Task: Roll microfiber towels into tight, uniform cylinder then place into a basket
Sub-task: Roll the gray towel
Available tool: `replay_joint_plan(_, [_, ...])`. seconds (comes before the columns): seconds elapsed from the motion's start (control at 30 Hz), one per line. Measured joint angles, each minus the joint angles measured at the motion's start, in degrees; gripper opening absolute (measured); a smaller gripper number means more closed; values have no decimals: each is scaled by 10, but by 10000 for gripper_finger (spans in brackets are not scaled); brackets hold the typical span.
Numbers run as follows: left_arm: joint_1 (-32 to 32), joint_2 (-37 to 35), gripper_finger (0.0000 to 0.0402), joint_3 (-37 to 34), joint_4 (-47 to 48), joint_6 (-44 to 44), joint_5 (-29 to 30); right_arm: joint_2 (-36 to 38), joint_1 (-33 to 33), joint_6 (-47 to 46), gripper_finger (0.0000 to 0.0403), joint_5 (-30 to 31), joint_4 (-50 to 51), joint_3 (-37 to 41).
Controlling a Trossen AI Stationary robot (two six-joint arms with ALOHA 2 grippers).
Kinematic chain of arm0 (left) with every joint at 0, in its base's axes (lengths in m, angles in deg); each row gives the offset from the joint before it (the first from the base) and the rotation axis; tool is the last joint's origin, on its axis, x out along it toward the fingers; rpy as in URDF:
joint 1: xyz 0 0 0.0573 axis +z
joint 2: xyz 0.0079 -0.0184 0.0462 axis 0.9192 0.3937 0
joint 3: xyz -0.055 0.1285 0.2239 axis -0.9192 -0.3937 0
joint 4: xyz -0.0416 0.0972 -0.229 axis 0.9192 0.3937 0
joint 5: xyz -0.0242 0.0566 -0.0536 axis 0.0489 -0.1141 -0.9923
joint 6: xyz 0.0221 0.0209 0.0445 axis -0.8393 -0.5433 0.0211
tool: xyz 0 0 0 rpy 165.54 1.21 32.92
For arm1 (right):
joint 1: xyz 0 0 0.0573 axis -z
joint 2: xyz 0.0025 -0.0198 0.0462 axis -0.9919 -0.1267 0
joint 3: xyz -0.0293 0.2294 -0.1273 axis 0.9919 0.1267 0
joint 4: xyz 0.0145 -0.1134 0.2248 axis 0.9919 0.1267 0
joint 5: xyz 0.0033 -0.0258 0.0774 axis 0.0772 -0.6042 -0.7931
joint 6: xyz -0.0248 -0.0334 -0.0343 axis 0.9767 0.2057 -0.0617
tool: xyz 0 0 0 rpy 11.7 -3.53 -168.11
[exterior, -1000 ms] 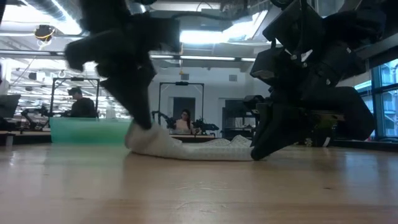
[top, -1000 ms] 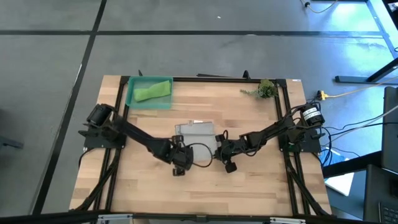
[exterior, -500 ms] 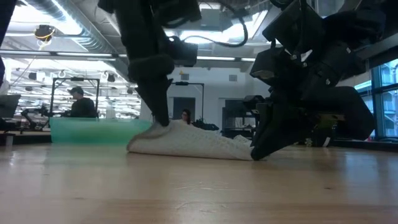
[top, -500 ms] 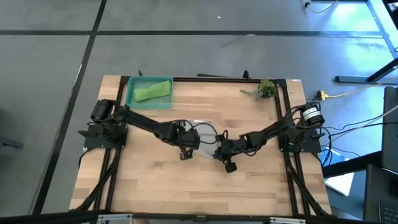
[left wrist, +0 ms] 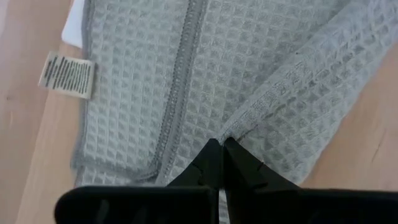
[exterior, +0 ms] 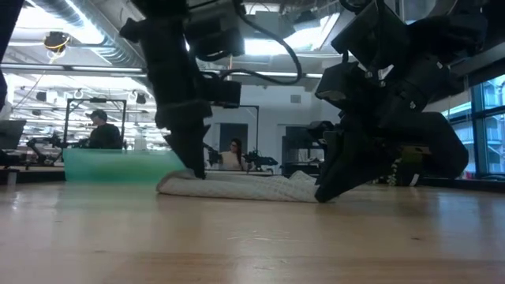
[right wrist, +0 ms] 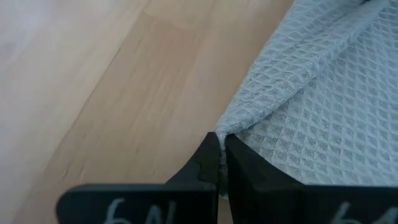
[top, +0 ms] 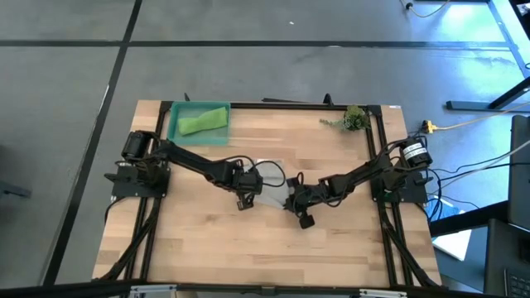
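- Grey towel (top: 272, 184) lies flat, mid-tabletop (top: 207, 248), between the two arms; waffle weave, stitched hem band and a small printed label (left wrist: 66, 74) visible in the left wrist view.
- Left hand (top: 246, 189) down at the towel's left end, fingers (left wrist: 209, 163) pressed together on a pinched fold of the grey cloth.
- Right hand (top: 292, 201) at the towel's right edge, fingers (right wrist: 208, 163) closed tight on a puckered corner of the same towel, low to the wood.
- Low view: towel (exterior: 237, 187) sits as a shallow, slightly humped strip on the tabletop, one dark hand at each end.
- Basket (top: 176, 132), teal, at the far-left corner of the tabletop, well apart from both hands.
- Lime green towel (top: 204, 122) lies inside the basket, bunched lengthwise.
- Small leafy sprig (top: 351, 118) near the far-right corner.
- Room behind: a person (exterior: 100, 130) seated at a bench, another farther back, centre.
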Motion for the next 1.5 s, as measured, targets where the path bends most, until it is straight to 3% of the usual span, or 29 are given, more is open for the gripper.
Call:
replay_joint_plan(0.23, [-1, 0, 0, -19, -23, 0, 2, 43, 1, -2, 8, 4, 13, 2])
replay_joint_plan(0.47, [-17, 0, 0, -20, -17, 0, 10, 100, 28, -27, 8, -33, 12, 2])
replay_joint_plan(0.87, [-54, -4, 0, -3, 9, 0, 48, 101, 103, -73, 8, -106, 11, 2])
replay_joint_plan(1.27, [-125, 0, 0, 3, 22, 81, 11, 101, 54, -106, 8, -137, 3, 0])
replay_joint_plan(1.5, [-162, 0, 0, 3, 18, 95, 9, 101, 41, -106, 8, -151, 14, -58])
